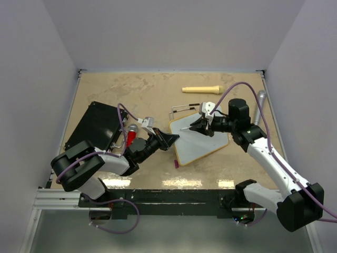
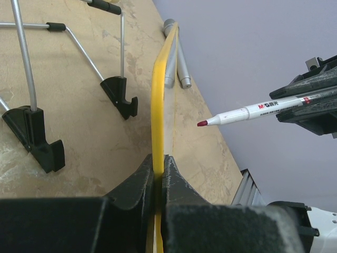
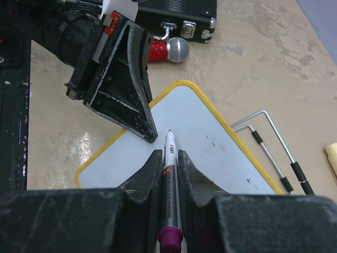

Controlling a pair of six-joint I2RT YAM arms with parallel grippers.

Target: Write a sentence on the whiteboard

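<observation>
The whiteboard [image 1: 202, 138] sits mid-frame in the top view, right of a black case [image 1: 95, 126] and a red microphone [image 1: 131, 138]; the left gripper [image 1: 171, 140] has its jaws clenched on the board's yellow left rim; the right gripper [image 1: 196, 126] has its jaws grasping a marker [image 1: 187, 128], red tip aimed at the white face, just short of it; the face shows only faint specks; a wire stand [image 1: 184, 109] lies just above the board.

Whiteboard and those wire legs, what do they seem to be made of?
Whiteboard: smooth white face, probably coated board; yellow rim looks like plastic. Wire legs: thin shiny silver rods, likely metal; matte black feet look like plastic or rubber.
</observation>
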